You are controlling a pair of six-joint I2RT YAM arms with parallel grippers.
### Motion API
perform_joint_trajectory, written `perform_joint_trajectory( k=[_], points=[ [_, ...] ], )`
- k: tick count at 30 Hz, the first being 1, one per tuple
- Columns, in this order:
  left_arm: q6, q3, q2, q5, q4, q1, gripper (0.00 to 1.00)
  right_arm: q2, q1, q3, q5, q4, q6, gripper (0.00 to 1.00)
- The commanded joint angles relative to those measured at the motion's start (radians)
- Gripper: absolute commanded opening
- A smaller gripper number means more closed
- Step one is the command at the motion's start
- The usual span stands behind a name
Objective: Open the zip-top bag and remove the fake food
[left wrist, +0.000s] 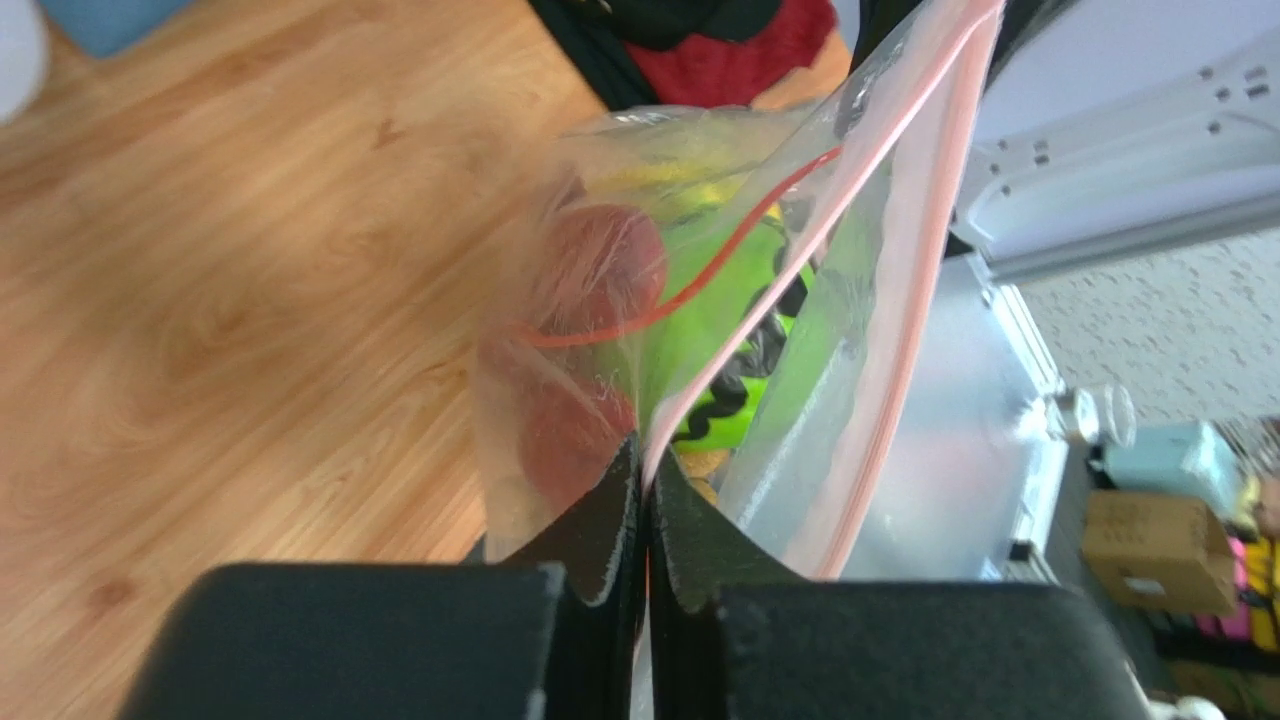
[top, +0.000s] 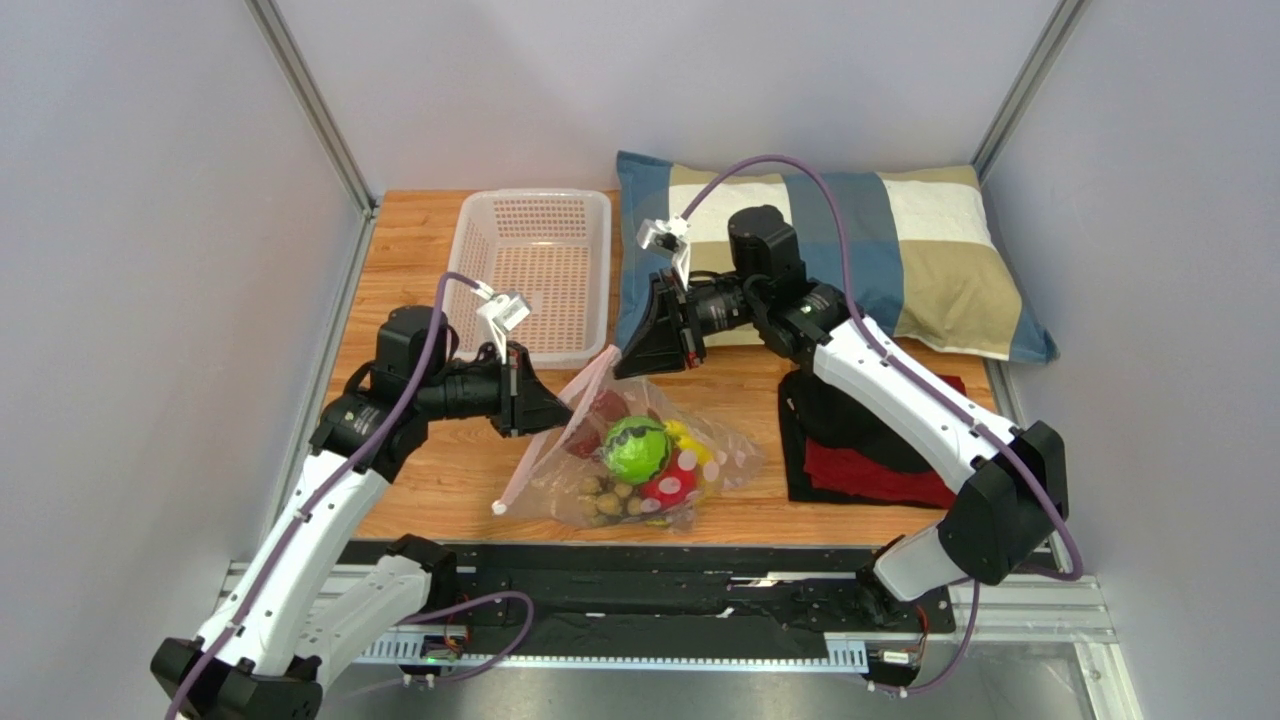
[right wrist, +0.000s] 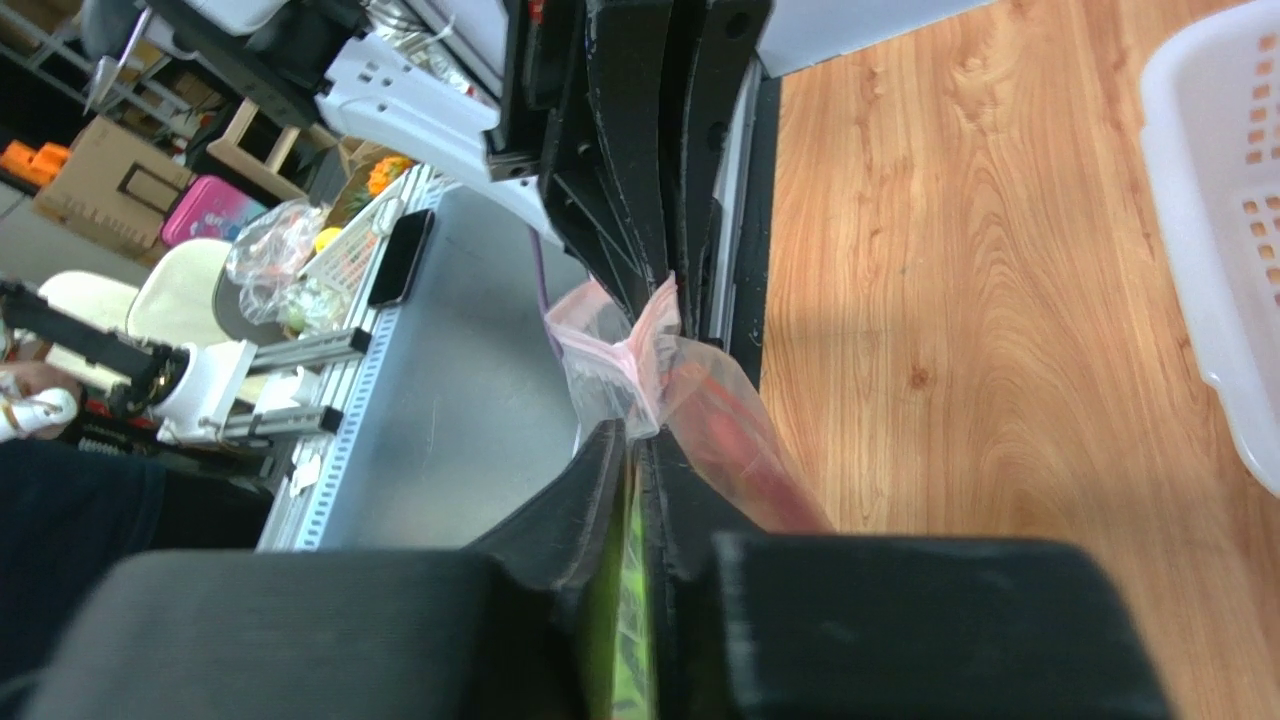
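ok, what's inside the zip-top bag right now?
Through the clear zip-top bag: a green striped ball, yellow piece, red spotted fruit, brownish cluster and a reddish item. Whatever lies beneath them is covered.

On the one table stood two arms, the left arm and the right arm, with one zip-top bag, one white basket, one striped pillow and one red-and-black cloth, and inside the bag showed one green ball, one red spotted toy, one yellow piece and one brown cluster.
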Motion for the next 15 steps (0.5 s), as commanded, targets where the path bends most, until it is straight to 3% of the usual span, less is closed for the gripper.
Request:
perform_joint_trajectory(
  k=[1,3,4,5,7,11,15],
  points=[
    [-0.099,0.162,-0.036,-0.181,-0.190,-0.004,0.00,0.039,0.047,0.129,0.175,-0.063,0.037,0.27],
    [-0.125,0.274,-0.050,-0.343,-0.299,-0.004,0.00,0.059,0.078,0.191,0.335,-0.100,0.072,0.44],
    [-0.157,0.313,-0.050,-0.399,-0.415,-0.004,0.00,0.064,0.087,0.214,0.416,-0.169,0.091,0.70],
    [-0.174,0.348,-0.050,-0.480,-0.462,-0.004,0.00,0.079,0.098,0.240,0.521,-0.200,0.105,0.78],
    [-0.214,0.426,-0.056,-0.516,-0.534,-0.004,0.00,0.095,0.099,0.313,0.574,-0.290,0.134,1.00],
    [-0.288,0.431,-0.090,-0.551,-0.519,-0.004,0.00,0.130,0.113,0.421,0.783,-0.448,0.211,1.00],
    [-0.395,0.292,-0.120,-0.516,-0.409,-0.004,0.00,0.151,0.145,0.511,0.855,-0.606,0.218,1.00]
  ],
)
